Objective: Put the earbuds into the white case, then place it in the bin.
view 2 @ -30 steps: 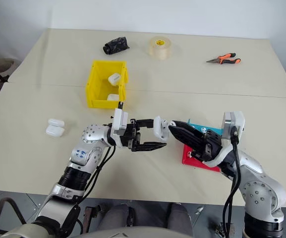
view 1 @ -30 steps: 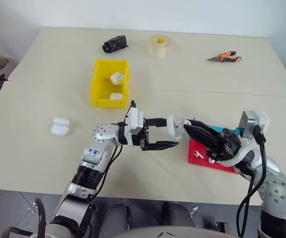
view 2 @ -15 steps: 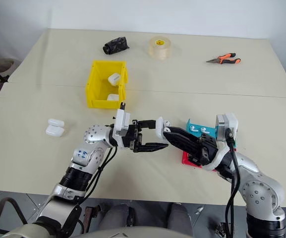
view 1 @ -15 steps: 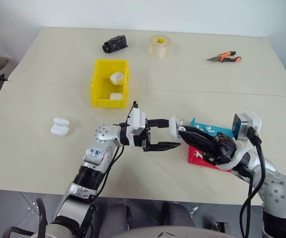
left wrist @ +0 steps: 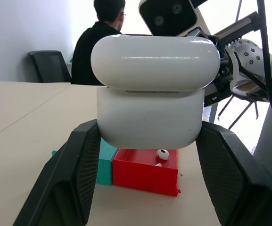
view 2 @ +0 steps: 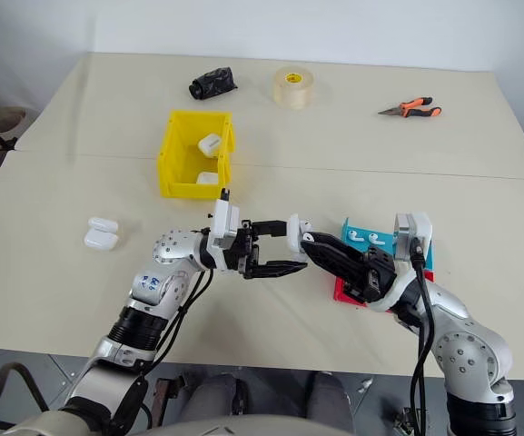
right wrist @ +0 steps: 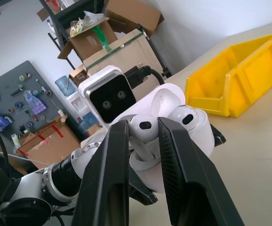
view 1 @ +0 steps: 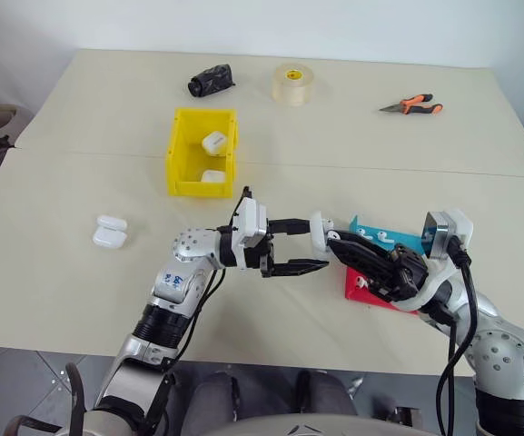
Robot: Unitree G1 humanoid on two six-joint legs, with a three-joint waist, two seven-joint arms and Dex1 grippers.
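My left gripper [view 1: 314, 243] is shut on the white case [view 1: 318, 231] and holds it above the table's middle with the lid open. The case sits between its black fingers [left wrist: 79, 160]. My right gripper [view 1: 332, 239] reaches in from the right, fingertips at the case's open top. In the right wrist view one earbud [right wrist: 144, 127] sits between its fingers [right wrist: 114, 155], half sunk into the case. A second earbud [right wrist: 186, 117] rests in the slot beside it. The yellow bin [view 1: 178, 154] stands further back on the left.
Two white cases [view 1: 213, 142] lie in the bin, another [view 1: 109, 232] lies on the table at the left. A red tray [view 1: 361, 289] and a blue tray [view 1: 384, 238] with loose earbuds lie under my right arm. Tape roll [view 1: 292, 84], pliers [view 1: 413, 105] and a black object [view 1: 211, 80] lie at the back.
My right forearm has sunk a little and uncovered the blue tray; its fingertips stay at the case. The left gripper and the case have not moved.
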